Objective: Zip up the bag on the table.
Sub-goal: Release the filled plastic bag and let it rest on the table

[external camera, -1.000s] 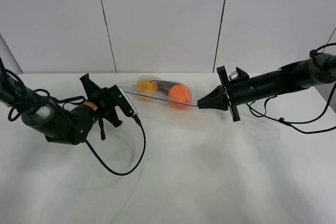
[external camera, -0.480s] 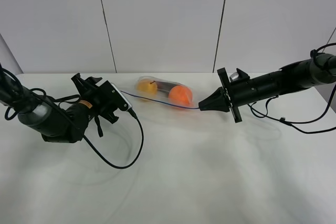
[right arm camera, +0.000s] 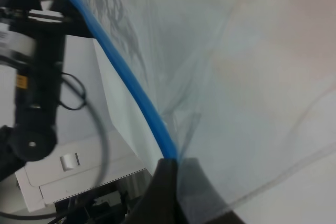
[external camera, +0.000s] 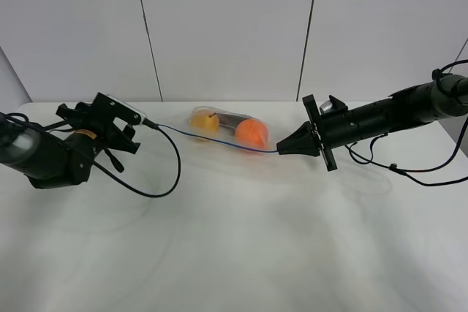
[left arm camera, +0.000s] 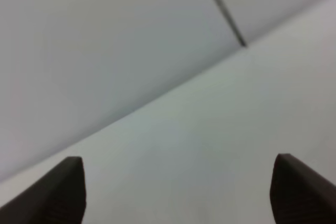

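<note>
Exterior high view, clear zip bag [external camera: 227, 128] of fruit [external camera: 251, 132] at centre rear of white table [external camera: 241, 239], right gripper [external camera: 280, 148] pinched closed on its blue zipper strip [external camera: 212, 141], left gripper [left arm camera: 181, 187] spread wide, empty, well apart from bag.

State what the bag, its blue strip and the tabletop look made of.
The clear floppy zip bag: thin glossy plastic film, apparently; see-through, creased. The thin blue zipper strip: likely thicker, smooth plastic. The large white tabletop: matte, smooth; laminate or painted board, can't tell.
</note>
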`<action>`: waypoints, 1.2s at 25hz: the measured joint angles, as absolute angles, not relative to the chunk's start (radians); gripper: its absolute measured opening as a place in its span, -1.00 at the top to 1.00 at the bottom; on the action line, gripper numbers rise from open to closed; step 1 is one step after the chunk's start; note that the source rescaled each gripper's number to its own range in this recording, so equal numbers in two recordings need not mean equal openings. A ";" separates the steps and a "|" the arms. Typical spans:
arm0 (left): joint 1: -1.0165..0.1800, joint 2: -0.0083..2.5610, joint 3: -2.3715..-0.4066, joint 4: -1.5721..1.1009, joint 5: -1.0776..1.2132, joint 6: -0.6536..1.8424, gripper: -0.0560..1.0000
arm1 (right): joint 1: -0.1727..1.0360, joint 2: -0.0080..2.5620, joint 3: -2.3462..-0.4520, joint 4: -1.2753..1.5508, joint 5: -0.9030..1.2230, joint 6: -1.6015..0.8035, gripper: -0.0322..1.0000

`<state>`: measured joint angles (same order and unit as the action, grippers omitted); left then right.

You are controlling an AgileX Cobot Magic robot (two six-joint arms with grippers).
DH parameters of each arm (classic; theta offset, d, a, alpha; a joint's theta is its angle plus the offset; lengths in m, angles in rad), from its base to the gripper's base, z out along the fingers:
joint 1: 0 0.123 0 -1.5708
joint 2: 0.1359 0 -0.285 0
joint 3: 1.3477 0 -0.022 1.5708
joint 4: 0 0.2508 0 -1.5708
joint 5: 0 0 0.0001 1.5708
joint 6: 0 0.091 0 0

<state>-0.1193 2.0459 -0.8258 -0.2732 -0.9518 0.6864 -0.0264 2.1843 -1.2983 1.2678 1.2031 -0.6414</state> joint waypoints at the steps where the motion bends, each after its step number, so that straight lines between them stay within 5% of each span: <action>1: -0.103 2.017 -0.826 -0.273 -0.914 0.649 -0.65 | -0.026 2.184 -1.298 1.268 1.203 -0.641 0.94; 7: -0.013 1.862 -0.866 -0.276 -0.510 0.464 -0.65 | -0.026 2.184 -1.298 1.268 1.203 -0.641 0.94; 17: 0.016 1.835 -1.161 -0.279 0.535 0.329 -0.65 | -0.026 2.184 -1.298 1.267 1.203 -0.641 0.94; 30: 0.016 1.835 -1.354 -0.156 1.056 0.069 -0.88 | -0.026 2.184 -1.298 1.262 1.203 -0.641 0.94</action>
<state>0.0157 1.8350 -1.3543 -0.1562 1.0555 0.0695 -0.0264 2.1843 -1.2983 1.2619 1.2031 -0.6414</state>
